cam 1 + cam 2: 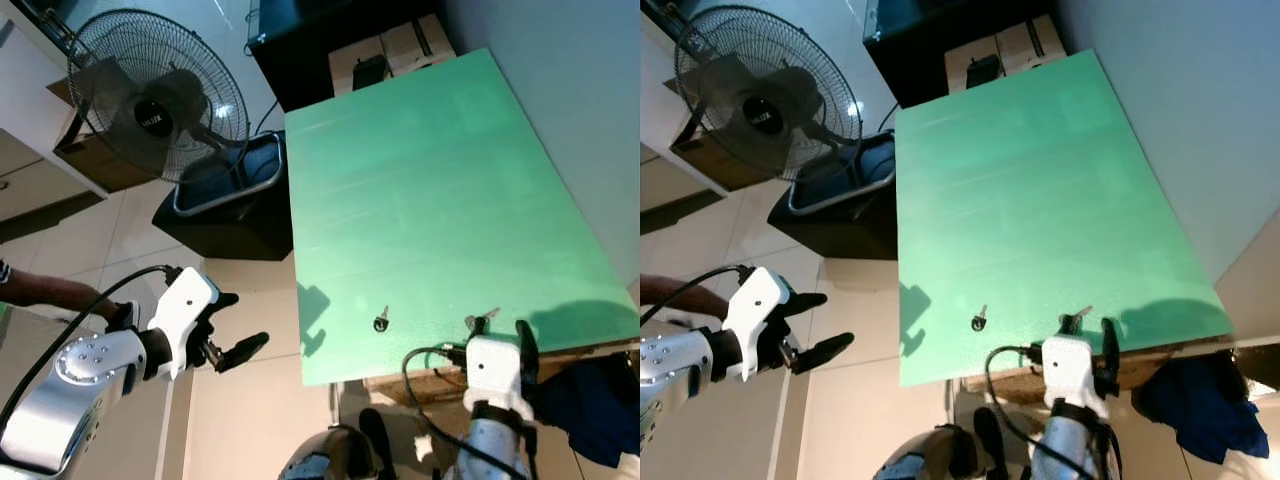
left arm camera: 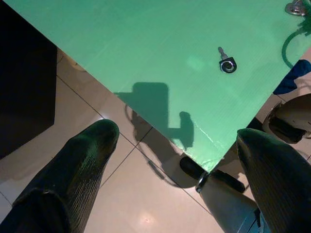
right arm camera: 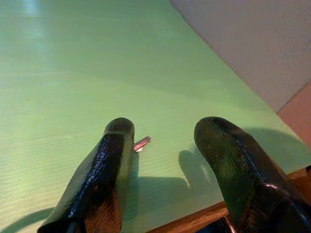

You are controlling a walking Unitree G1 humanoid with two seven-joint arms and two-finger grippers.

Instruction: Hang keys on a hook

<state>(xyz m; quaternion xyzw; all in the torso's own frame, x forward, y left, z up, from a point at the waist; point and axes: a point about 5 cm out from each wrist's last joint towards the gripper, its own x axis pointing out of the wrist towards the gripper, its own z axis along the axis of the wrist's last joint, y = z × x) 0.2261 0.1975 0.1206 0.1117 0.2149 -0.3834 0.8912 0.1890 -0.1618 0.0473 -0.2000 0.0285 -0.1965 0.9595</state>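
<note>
Hovering at the near edge of the flat green surface (image 1: 430, 200), the right gripper (image 3: 163, 145) had its two black fingers (image 3: 109, 165) released, a silver key (image 1: 480, 321) just beside one fingertip. A second small dark-headed key (image 1: 381, 321) lay nearby. The left gripper (image 1: 240, 325) hung parted over tiled floor (image 2: 112, 194).

Matt green table top (image 1: 430, 200) with raw wood edge; shiny metal key (image 1: 381, 320); glossy tiled floor (image 2: 131, 204); black textured jaws
</note>
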